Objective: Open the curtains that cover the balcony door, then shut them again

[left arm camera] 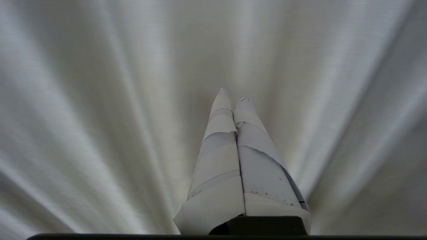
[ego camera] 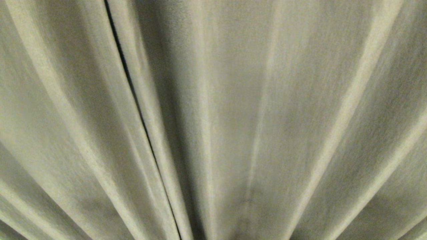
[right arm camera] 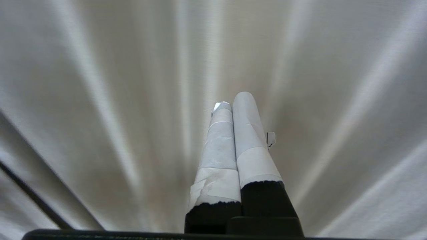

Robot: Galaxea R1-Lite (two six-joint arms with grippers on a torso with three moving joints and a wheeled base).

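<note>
The curtains (ego camera: 267, 116) fill my whole head view — cream, grey-beige cloth in long pleats that fan out from the bottom centre of the frame toward the top. A thin dark slit runs between two panels, from the upper left of the frame down to the bottom, just left of centre. The panels meet along it, so the cloth hangs drawn across.

My left gripper (left arm camera: 232, 94) points at the pleated cloth, its two white-taped fingers (left arm camera: 218, 153) pressed together along their length, holding nothing. Whether the tips touch the fabric I cannot tell.

My right gripper (right arm camera: 232, 99) is likewise pinched closed on nothing — taped fingers (right arm camera: 252, 140) side by side, aimed at the cloth. In that view a dark line crosses the lower left corner of the frame.
</note>
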